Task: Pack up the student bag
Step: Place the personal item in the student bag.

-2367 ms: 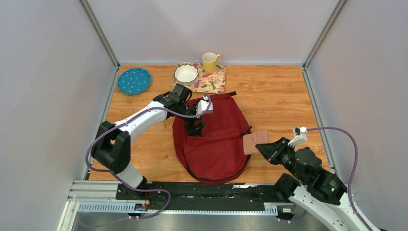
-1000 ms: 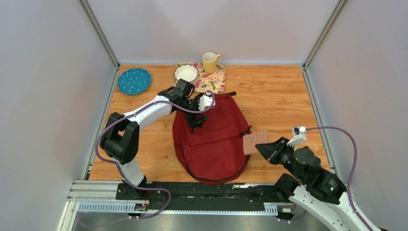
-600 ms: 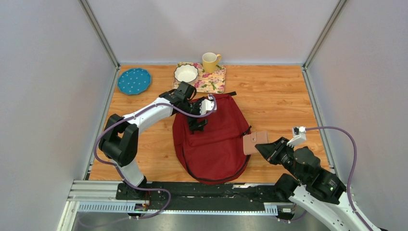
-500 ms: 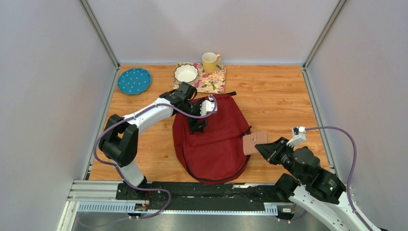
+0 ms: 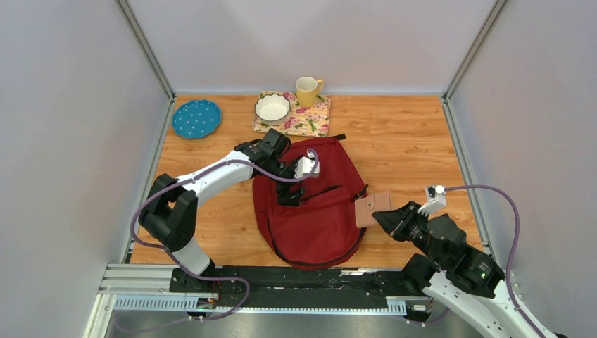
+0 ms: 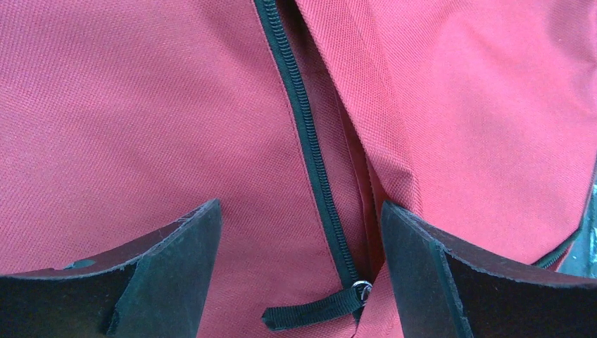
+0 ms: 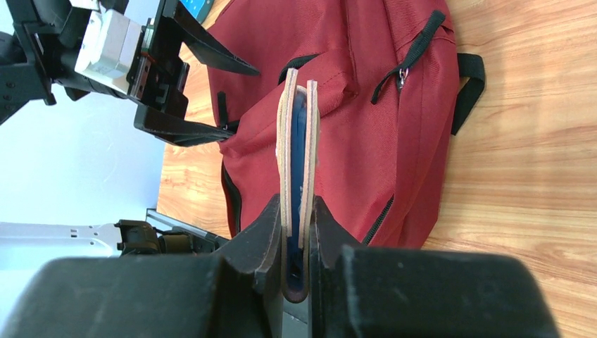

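Left fingers (image 6: 169,274) spread wide over the student bag (image 5: 317,225), straddling its black zipper (image 6: 310,155); right fingers (image 7: 259,243) clamp a tan wallet (image 5: 372,209) beside the bag.

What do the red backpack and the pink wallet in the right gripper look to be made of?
The student bag: woven synthetic fabric, matte; a fine canvas-like weave shows up close, with a black toothed zipper. The pink wallet: probably leather or imitation leather, smooth and matte; stiff raw-cut tan edges around a blue lining.
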Available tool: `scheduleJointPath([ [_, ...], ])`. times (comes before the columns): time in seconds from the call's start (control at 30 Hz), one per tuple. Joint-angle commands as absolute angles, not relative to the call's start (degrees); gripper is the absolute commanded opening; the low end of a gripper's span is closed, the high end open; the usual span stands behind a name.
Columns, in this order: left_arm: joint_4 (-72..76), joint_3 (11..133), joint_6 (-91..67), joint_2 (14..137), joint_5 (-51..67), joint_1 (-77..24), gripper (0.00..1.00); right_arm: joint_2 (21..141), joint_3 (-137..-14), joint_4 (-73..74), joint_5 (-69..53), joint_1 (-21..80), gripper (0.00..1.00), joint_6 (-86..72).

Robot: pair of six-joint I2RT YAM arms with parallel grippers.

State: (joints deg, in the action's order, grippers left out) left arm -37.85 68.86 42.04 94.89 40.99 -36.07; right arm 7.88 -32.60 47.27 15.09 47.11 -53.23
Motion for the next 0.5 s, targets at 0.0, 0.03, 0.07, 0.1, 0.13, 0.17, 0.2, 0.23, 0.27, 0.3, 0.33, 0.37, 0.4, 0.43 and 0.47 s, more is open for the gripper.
scheduleJointPath([
  [0.0, -32.3, 63.0, 36.4, 91.8, 37.3, -39.9, 0.9, 7.4, -32.5, 44.4, 15.1, 47.3, 0.0, -53.4],
  [0.03, -27.6, 60.3, 35.3, 90.8, 34.2, -40.3, 0.9, 7.3, -32.5, 44.5, 15.2, 47.2, 0.0, -53.4],
  [0.07, -25.1, 58.9, 32.8, 90.1, 32.4, -40.8, 0.9, 7.3, -32.5, 44.5, 15.2, 47.3, 0.0, -53.4],
  [0.1, -22.5, 57.5, 31.7, 89.6, 30.5, -41.7, 0.9, 7.1, -32.5, 44.6, 15.3, 47.2, 0.0, -53.4],
  [0.13, -17.2, 54.5, 30.4, 88.3, 26.1, -42.2, 0.9, 7.0, -32.5, 44.6, 15.4, 47.3, 0.0, -53.4],
  [0.17, -14.8, 53.1, 28.8, 87.7, 24.5, -42.6, 0.9, 6.9, -32.5, 44.7, 15.3, 47.4, 0.0, -53.4],
  [0.2, -12.7, 51.9, 28.5, 87.1, 23.4, -43.6, 0.9, 6.8, -32.4, 44.7, 15.4, 47.3, 0.0, -53.5],
  [0.23, -8.3, 49.6, 27.3, 86.3, 19.6, -44.4, 0.9, 6.9, -32.3, 44.7, 15.4, 47.2, 0.0, -53.7],
  [0.27, -6.4, 48.6, 27.1, 86.0, 17.8, -45.1, 0.89, 6.8, -32.2, 44.7, 15.3, 47.3, 0.0, -53.6],
  [0.3, -3.6, 47.8, 27.1, 85.9, 16.7, -46.0, 0.87, 6.8, -32.3, 44.6, 15.4, 47.2, 0.0, -53.8],
  [0.33, -2.2, 46.6, 26.2, 85.8, 14.3, -46.2, 0.84, 6.8, -32.3, 44.6, 15.4, 47.2, 0.0, -53.7],
  [0.37, -1.1, 46.2, 25.4, 85.9, 12.8, -46.6, 0.78, 6.9, -32.3, 44.6, 15.6, 47.2, 0.0, -53.7],
  [0.4, -0.3, 46.1, 24.9, 85.9, 11.9, -46.6, 0.67, 6.8, -32.3, 44.6, 15.5, 47.3, 0.0, -53.8],
  [0.43, -0.3, 46.3, 23.7, 86.0, 10.6, -46.6, 0.62, 6.8, -32.4, 44.6, 15.5, 47.3, 0.0, -53.7],
  [0.47, -0.3, 46.5, 23.1, 86.1, 9.9, -46.6, 0.58, 6.7, -32.5, 44.7, 15.4, 47.3, 0.0, -53.6],
])
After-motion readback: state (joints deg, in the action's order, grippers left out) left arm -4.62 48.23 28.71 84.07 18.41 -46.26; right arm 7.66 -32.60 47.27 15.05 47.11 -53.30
